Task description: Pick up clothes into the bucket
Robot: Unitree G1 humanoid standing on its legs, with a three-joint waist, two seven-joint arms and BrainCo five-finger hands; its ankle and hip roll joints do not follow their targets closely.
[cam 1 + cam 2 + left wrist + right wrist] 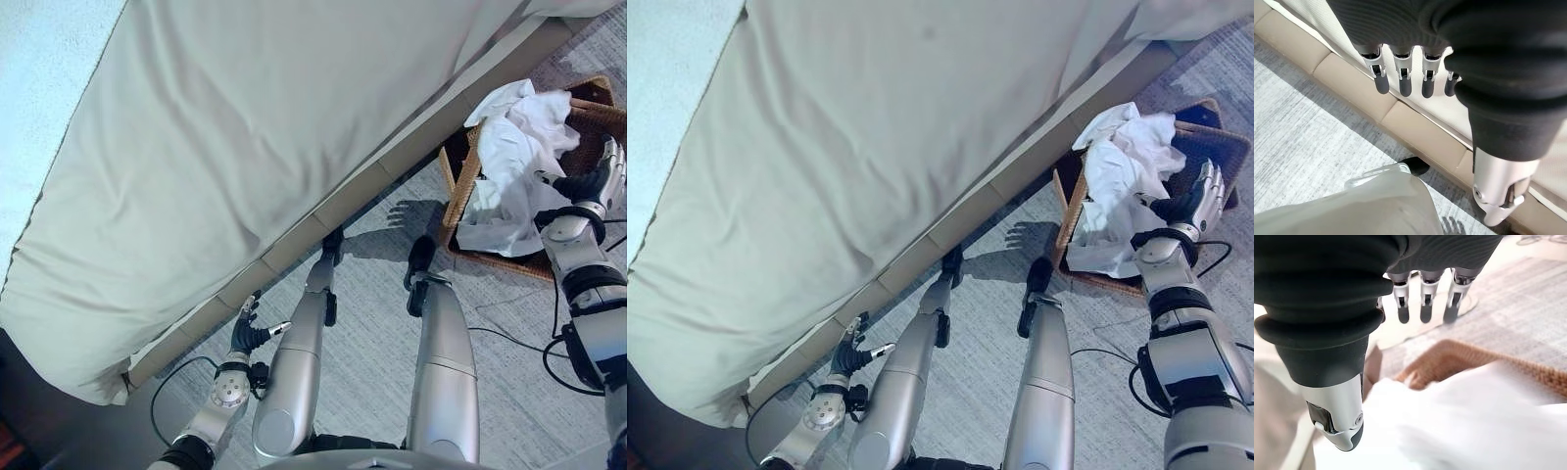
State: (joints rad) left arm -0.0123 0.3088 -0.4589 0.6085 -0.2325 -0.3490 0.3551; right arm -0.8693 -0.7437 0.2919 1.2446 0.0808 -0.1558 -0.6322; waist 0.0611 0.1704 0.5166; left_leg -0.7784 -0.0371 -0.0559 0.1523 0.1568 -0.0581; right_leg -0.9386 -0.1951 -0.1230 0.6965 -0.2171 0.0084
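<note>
My right robot hand (600, 178) hovers with fingers spread and empty over the woven wicker basket (588, 127). The crumpled white cloth (509, 162) lies heaped in it, spilling over its far left corner. My left robot hand (247, 331), fingers relaxed and empty, hangs beside the bed (245, 147) with its smooth beige sheet.

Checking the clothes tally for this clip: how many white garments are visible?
1: a white garment heaped in the wicker basket, draping over its far left corner, beside the right hand. More may lie hidden underneath.
</note>
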